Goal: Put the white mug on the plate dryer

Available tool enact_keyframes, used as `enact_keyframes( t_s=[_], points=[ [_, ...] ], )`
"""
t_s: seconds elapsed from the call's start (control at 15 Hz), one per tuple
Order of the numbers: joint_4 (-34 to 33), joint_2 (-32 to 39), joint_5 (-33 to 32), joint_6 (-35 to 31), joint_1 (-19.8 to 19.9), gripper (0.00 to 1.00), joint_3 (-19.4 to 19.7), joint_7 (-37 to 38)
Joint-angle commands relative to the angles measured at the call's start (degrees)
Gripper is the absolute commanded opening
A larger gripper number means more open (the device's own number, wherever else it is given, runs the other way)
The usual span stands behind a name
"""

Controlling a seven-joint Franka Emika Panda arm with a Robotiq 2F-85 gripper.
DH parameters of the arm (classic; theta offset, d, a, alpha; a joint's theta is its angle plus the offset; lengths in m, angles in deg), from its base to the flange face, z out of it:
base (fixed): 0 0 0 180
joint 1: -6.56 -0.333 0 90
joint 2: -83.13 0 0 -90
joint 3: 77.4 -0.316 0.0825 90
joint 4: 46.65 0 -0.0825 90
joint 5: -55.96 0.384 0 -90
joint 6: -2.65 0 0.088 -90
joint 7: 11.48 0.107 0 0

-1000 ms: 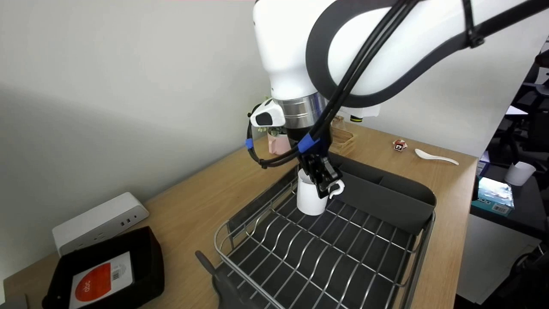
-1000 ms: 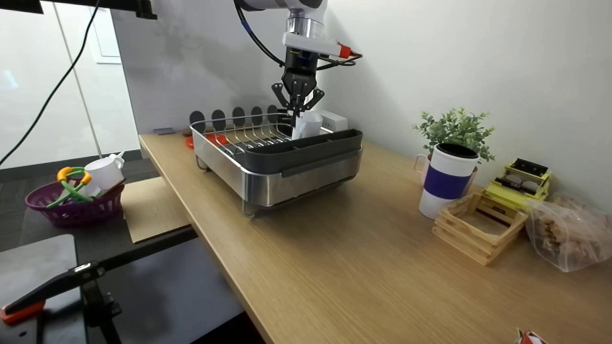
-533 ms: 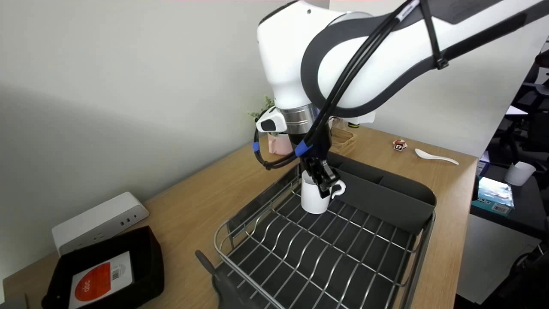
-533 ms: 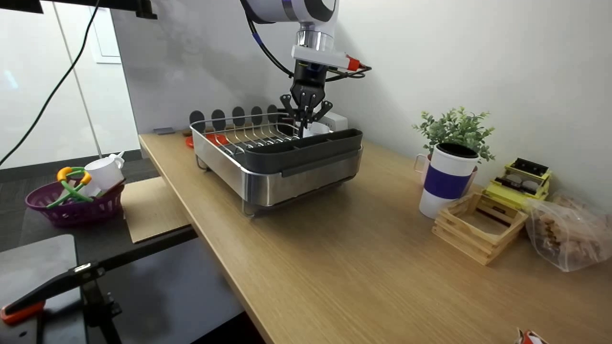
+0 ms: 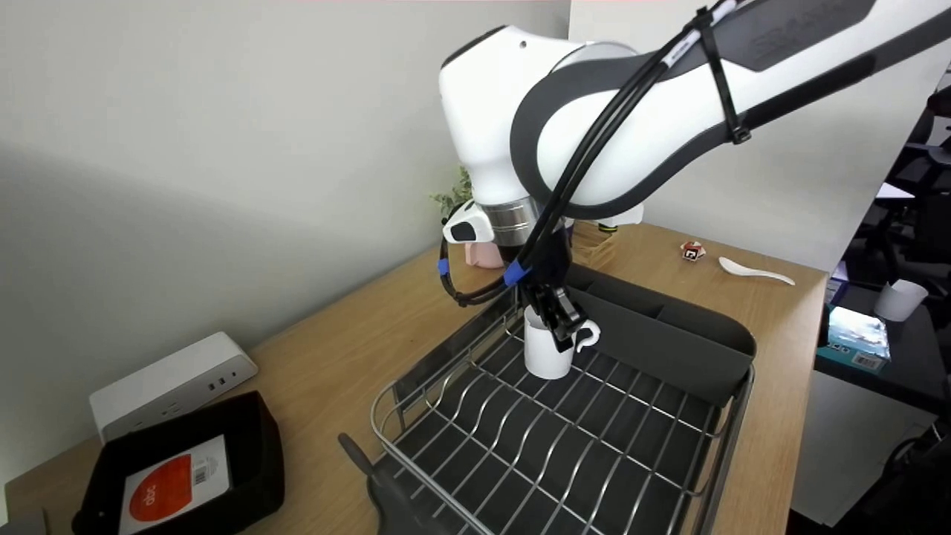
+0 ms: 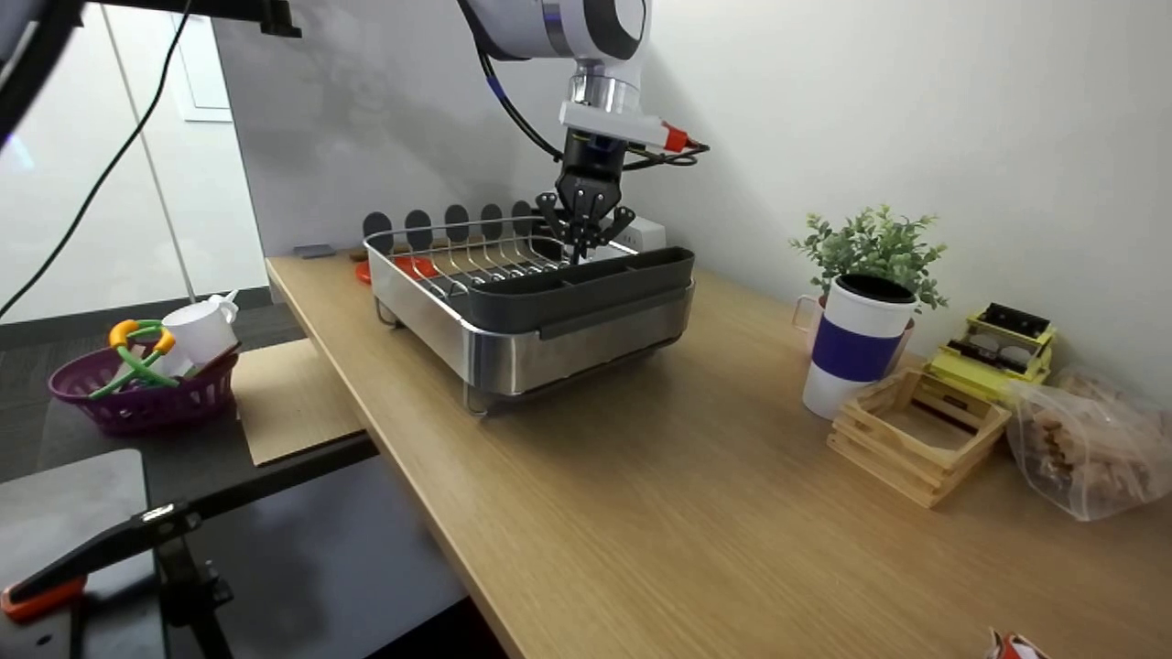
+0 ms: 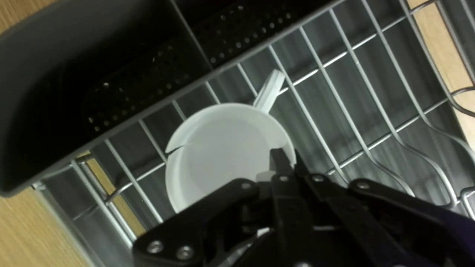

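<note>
The white mug (image 5: 544, 355) is upright inside the plate dryer (image 5: 594, 416), near the dark grey tray end. My gripper (image 5: 562, 343) is shut on the mug's rim. In the wrist view, one finger of the gripper (image 7: 290, 158) is inside the mug (image 7: 226, 148) and one is outside. The mug's handle points along the tray end and over the dryer's wire grid (image 7: 345, 100). In an exterior view, the gripper (image 6: 577, 254) is behind the dryer's tray end (image 6: 586, 297), which hides most of the mug. I cannot tell whether the mug's base touches the wires.
A black tray with a red label (image 5: 182, 475) and a white power strip (image 5: 174, 386) lie beside the dryer. A tumbler (image 6: 856, 348), a plant (image 6: 870, 243) and a wooden crate (image 6: 920, 435) stand on the table. A white spoon (image 5: 754, 273) lies near the table edge.
My gripper, shut on the mug, has moved down into the dryer and slightly toward the tumbler side. In an exterior view the mug has sunk behind the dryer's tray end.
</note>
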Motion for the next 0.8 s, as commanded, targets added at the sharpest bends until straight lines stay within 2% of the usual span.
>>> enact_keyframes(
  t_s=[0.0,0.4,0.6,0.73],
  points=[
    [-1.3,0.6,-1.2,1.1,-0.1,0.29,-0.5,-0.3],
    [2.2,-2.1,-1.9,-1.0,-0.7,0.69,-0.9,0.5],
    [6.3,-5.5,-2.5,-3.6,-1.1,0.90,-1.0,1.3],
    [9.4,-8.0,-3.2,-5.7,-1.3,0.99,-1.0,1.8]
  ],
)
